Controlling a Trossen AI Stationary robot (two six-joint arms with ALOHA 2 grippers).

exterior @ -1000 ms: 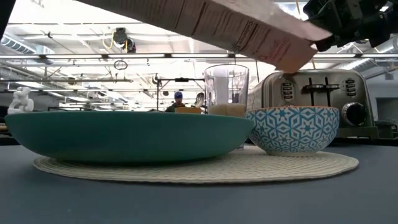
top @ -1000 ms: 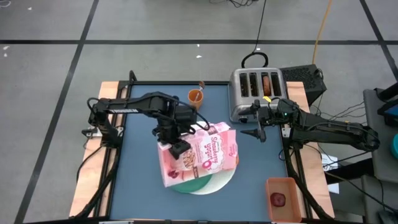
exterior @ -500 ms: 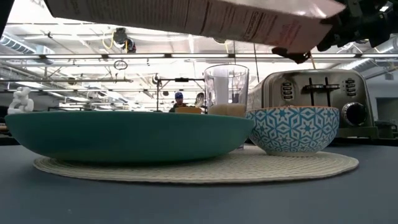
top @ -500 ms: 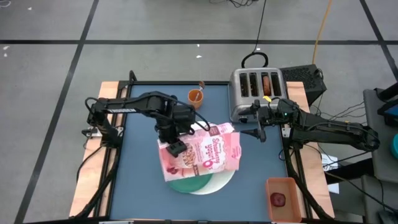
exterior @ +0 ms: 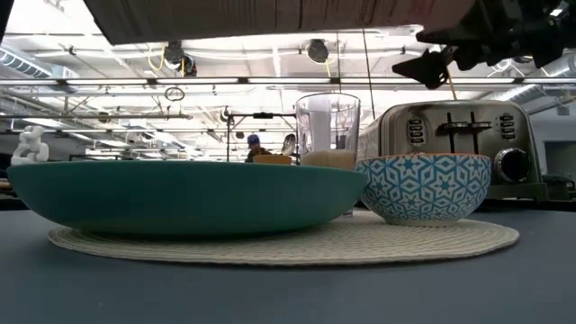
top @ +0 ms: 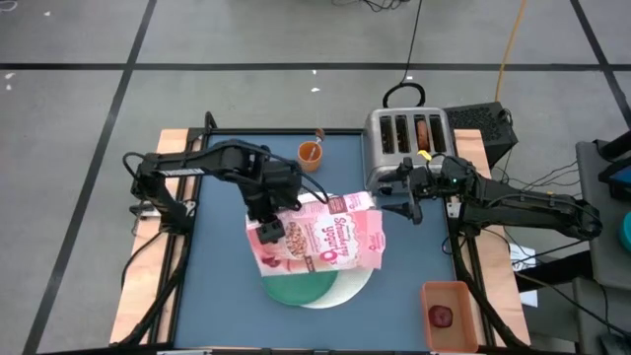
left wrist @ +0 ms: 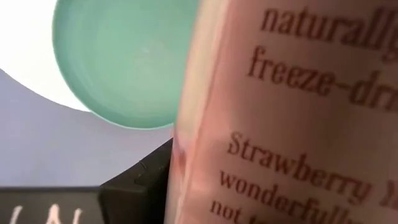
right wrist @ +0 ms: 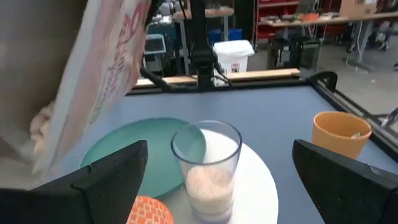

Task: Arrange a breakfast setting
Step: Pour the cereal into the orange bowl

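My left gripper (top: 268, 227) is shut on a pink cereal box (top: 320, 242), held in the air over the setting. Below it a green plate (exterior: 180, 193) rests on the large white round disc (exterior: 288, 241). A patterned bowl (exterior: 423, 187) and a small glass (right wrist: 206, 168) with pale contents stand on the same disc. My right gripper (top: 409, 202) hangs open by the toaster, beside the box's right end, touching nothing. A brown bagel (top: 422, 130) sticks up from a toaster slot. A dark red fruit (top: 441, 316) lies in an orange tray. My left gripper has the cereal box near its left end (top: 258, 235), coming at it slanting from above. In the left wrist view one dark finger (left wrist: 137, 186) lies against the box's printed narrow side (left wrist: 186, 155); the other finger is hidden behind the box. The box is lifted clear, lying roughly level over the plate.
A silver four-slot toaster (top: 406, 148) stands at the far right of the table. An orange cup (top: 311, 153) stands near the far edge. The orange tray (top: 449, 311) sits on the table's near right corner. Bare blue tabletop lies at the left (top: 217, 276).
My left gripper has rolled and risen a little, shifting slightly toward the table's far edge. The cereal box has turned with it: its right end, which slanted down toward the toaster, has swung up, and the box now lies about level above the setting.
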